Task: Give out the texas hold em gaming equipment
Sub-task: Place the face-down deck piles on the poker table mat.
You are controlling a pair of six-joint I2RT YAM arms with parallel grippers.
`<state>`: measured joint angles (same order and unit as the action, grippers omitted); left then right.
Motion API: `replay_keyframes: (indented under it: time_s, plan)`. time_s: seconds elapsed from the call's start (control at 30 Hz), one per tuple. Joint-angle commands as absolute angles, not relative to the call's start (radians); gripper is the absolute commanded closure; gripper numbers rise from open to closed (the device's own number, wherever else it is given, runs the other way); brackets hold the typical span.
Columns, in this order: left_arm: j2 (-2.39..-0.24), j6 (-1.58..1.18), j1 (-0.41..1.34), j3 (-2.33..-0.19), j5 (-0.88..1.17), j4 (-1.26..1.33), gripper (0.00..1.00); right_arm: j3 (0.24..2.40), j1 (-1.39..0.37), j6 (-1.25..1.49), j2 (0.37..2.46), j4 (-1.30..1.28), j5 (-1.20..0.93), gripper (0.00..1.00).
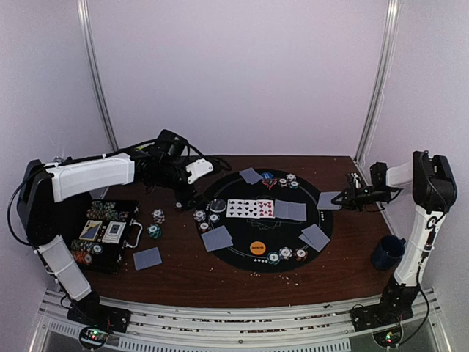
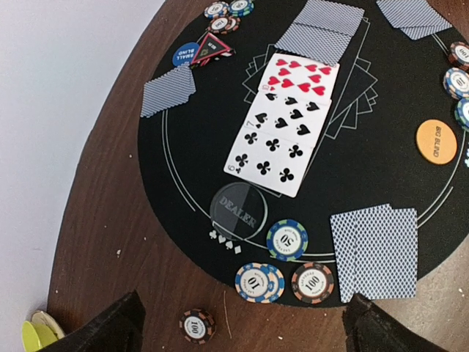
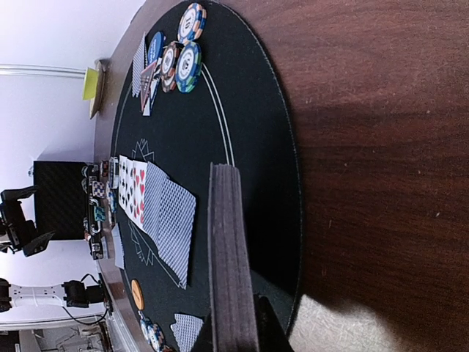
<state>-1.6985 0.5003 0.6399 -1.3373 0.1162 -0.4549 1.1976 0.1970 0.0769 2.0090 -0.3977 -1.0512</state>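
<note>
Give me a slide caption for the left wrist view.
Open left gripper above the mat: three face-up cards, dealer button, chips and face-down pairs.

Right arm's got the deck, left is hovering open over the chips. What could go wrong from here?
1. The right gripper pinches the deck at one end only; cards could slide out or fan onto the mat.
2. The open left gripper hangs over the chips beside the dealer button; lowering could scatter them.
3. The mug stands near the right arm's lower link; a swing back might hit it.
</note>
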Motion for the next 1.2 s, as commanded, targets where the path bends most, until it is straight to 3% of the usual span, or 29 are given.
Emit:
replay_keyframes:
  time_s: [0.0,0.47,0.57,0.7,0.8,0.87,0.97,1.17]
  plan:
    - [-1.640,0.534,0.591,-1.274,0.189,-0.381,0.02,1.229,0.195,0.072,2.015,-0.414,-1.082,1.00]
    - [-1.645,0.537,0.586,-1.223,0.226,-0.371,0.02,1.363,0.167,0.222,2.123,-0.257,-1.079,1.00]
    - [-1.646,0.537,0.587,-1.222,0.232,-0.371,0.02,1.348,0.168,0.225,2.152,-0.246,-1.060,0.92]
    - [-1.647,0.535,0.600,-1.220,0.233,-0.366,0.02,1.369,0.169,0.207,2.187,-0.293,-1.011,0.92]
    - [-1.647,0.536,0.607,-1.214,0.228,-0.359,0.02,1.381,0.169,0.198,2.191,-0.322,-0.960,0.81]
    - [-1.647,0.534,0.610,-1.212,0.226,-0.358,0.02,1.389,0.170,0.183,2.190,-0.352,-0.934,0.64]
    - [-1.647,0.532,0.611,-1.210,0.229,-0.355,0.02,1.395,0.173,0.171,2.175,-0.383,-0.856,0.49]
    - [-1.647,0.530,0.612,-1.209,0.228,-0.351,0.02,1.416,0.183,0.129,2.157,-0.465,-0.763,0.41]
